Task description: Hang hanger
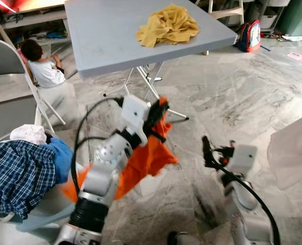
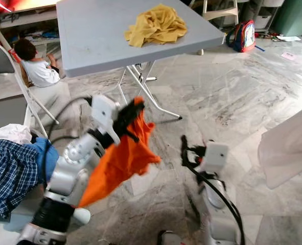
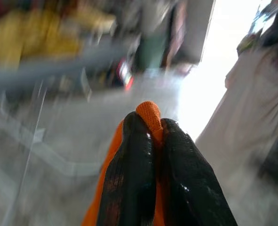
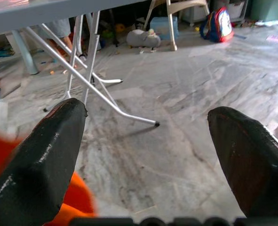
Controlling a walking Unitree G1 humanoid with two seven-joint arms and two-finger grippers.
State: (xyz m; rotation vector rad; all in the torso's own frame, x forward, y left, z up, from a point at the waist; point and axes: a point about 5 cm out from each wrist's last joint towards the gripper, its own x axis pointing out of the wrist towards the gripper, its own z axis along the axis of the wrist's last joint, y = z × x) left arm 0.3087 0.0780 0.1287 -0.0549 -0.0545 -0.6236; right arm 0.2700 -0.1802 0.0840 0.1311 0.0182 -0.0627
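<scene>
In the head views the left gripper [image 1: 158,113] is raised in front of the robot, its jaws closed on an orange cloth [image 1: 145,158] that hangs down from them over the marble floor [image 1: 242,102]. No hanger can be made out in these pictures; the orange cloth is the thing in hand. The right gripper [image 1: 207,148] is held lower and to the right, apart from the cloth, above the floor. Beyond both stands a grey folding desk [image 1: 105,35] with a crumpled yellow cloth [image 1: 168,24] lying on its top. To the left a chair [image 1: 7,102] carries a blue plaid shirt [image 1: 15,173] and a white garment [image 1: 29,133], and a person [image 1: 41,66] sits on the floor behind it. A red and blue backpack [image 1: 249,35] rests on the floor at the far right. In the left wrist view, which is blurred, the two black fingers [image 3: 129,179] press together with the orange cloth pinched between them, its fold poking out past their tips. In the right wrist view the jaws stand wide apart and hold nothing; the desk's metal legs [image 4: 87,80] and the backpack lie beyond them.
</scene>
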